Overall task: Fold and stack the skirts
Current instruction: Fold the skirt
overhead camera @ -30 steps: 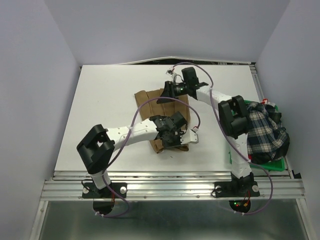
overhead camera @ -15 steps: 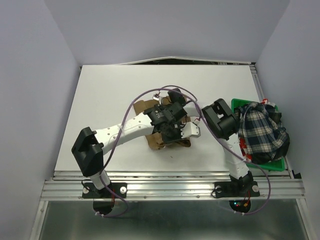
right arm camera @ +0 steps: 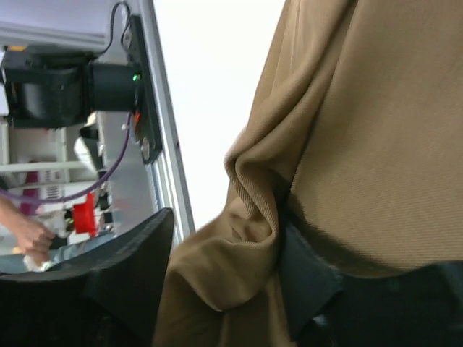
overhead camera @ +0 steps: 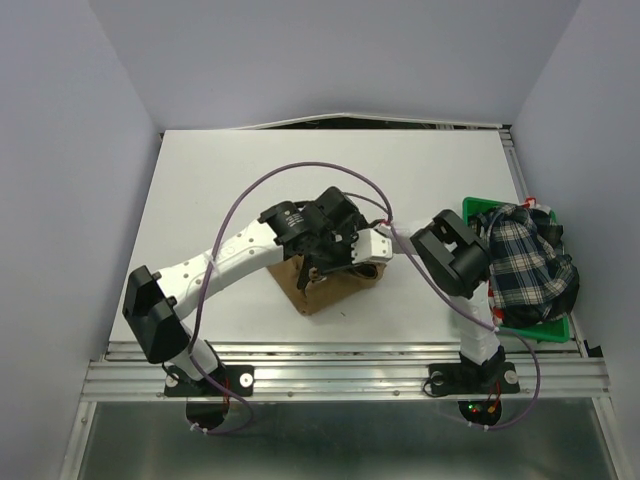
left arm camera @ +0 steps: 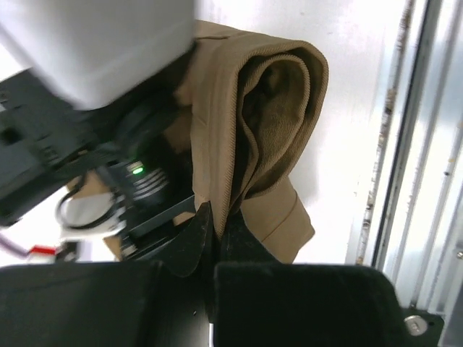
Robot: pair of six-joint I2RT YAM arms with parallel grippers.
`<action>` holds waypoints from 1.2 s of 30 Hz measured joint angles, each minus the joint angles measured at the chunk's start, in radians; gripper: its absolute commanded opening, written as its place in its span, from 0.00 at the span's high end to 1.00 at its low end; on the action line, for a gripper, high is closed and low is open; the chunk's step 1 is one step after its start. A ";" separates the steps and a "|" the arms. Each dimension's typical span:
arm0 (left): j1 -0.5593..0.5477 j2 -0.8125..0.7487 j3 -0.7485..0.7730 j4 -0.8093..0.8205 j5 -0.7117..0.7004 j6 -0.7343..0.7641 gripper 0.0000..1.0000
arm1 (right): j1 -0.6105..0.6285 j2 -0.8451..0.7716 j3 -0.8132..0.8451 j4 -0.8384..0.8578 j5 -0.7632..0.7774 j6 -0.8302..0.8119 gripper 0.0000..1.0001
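Left gripper (left arm camera: 217, 235): jaws closed tight on a fold of the tan skirt (left arm camera: 271, 101), cloth pinched betw. its black fingers. Same garment is betw. the open jaws of the right gripper (right arm camera: 217, 285), bunched fabric filling the gap betw. its fingers. Both grippers sit close together over the tan skirt, approx. mid-table (overhead camera: 220, 190), toward the front edge. Cloth is doubled over, upper part lifted, lower part lying on the surface. Also noted: plaid skirt (overhead camera: 530, 265) heaped in the green tray (overhead camera: 553, 331) at the right table edge, well apart from the tan one.
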 measured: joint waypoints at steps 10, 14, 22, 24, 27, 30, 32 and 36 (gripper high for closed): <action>-0.032 -0.034 -0.203 -0.020 0.210 0.041 1.00 | -0.083 0.022 0.451 -0.333 0.126 -0.219 0.28; -0.052 -0.051 -0.205 -0.040 0.257 0.051 1.00 | -0.159 0.100 0.638 -0.397 0.158 -0.285 0.30; -0.064 -0.061 -0.205 -0.078 0.312 0.071 1.00 | -0.221 0.342 0.875 -0.502 0.240 -0.410 0.40; -0.064 -0.061 -0.204 -0.085 0.319 0.071 1.00 | -0.217 0.377 0.874 -0.526 0.241 -0.424 0.49; -0.064 -0.061 -0.193 -0.094 0.308 0.070 1.00 | -0.211 0.392 0.842 -0.523 0.198 -0.441 0.55; -0.054 -0.060 -0.148 -0.109 0.279 0.071 1.00 | -0.211 0.368 0.774 -0.509 0.150 -0.447 0.60; -0.039 -0.047 -0.104 -0.121 0.269 0.078 1.00 | -0.208 0.336 0.692 -0.492 0.101 -0.436 0.64; 0.029 0.025 0.011 -0.129 0.243 0.119 1.00 | -0.198 0.301 0.607 -0.477 0.047 -0.422 0.67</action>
